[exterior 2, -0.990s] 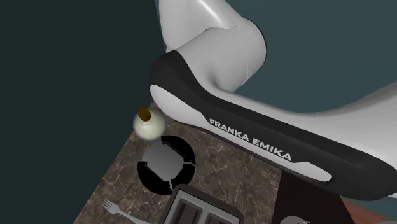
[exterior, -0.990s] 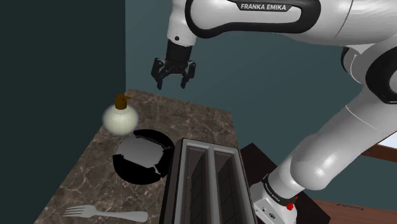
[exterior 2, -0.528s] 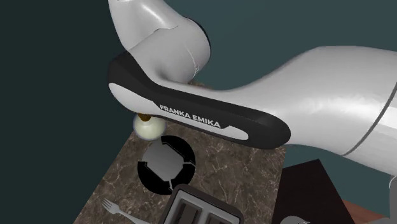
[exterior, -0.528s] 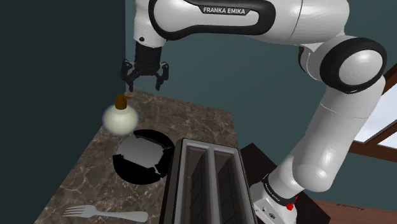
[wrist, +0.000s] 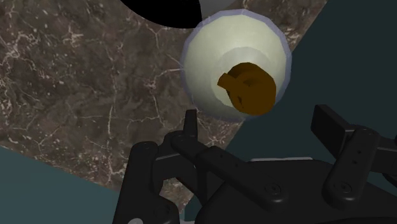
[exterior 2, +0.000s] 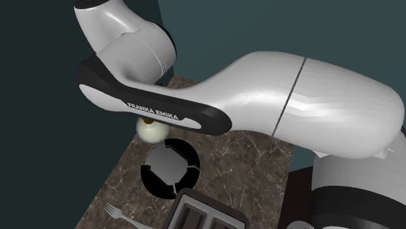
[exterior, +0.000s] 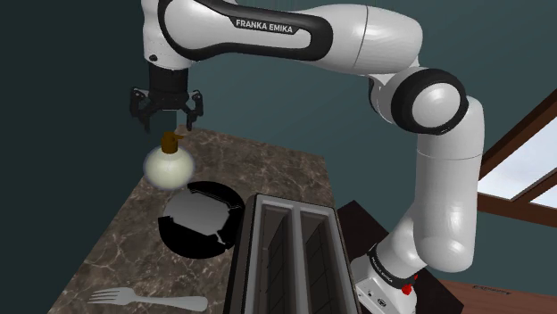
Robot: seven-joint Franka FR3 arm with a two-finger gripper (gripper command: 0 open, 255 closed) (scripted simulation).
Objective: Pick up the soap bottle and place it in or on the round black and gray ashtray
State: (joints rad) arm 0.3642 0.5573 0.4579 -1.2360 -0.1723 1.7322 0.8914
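The soap bottle (exterior: pixel 169 167) is a round, pale cream flask with a brown cap; it stands upright near the far left corner of the dark marble counter (exterior: pixel 268 169). Just in front of it lies the round black and grey ashtray (exterior: pixel 201 219). My black gripper (exterior: pixel 167 123) hangs open a little above the cap, pointing down, and touches nothing. In the wrist view the bottle (wrist: pixel 216 57) sits just ahead of my spread fingers (wrist: pixel 189 124), with the ashtray's black rim (wrist: pixel 162 11) beyond it. The arm hides part of the bottle (exterior 2: pixel 151 133) in the second exterior view, above the ashtray (exterior 2: pixel 170 168).
A large dark toaster (exterior: pixel 290 259) with two slots stands on the shoulder view's right of the ashtray. A grey fork (exterior: pixel 147 300) lies near the counter's front edge. Dark teal walls close in behind and to the left of the bottle.
The arm has swung toward the shoulder view's left, carrying the open gripper from well right of the bottle to directly above its cap. Bottle and ashtray have not moved.
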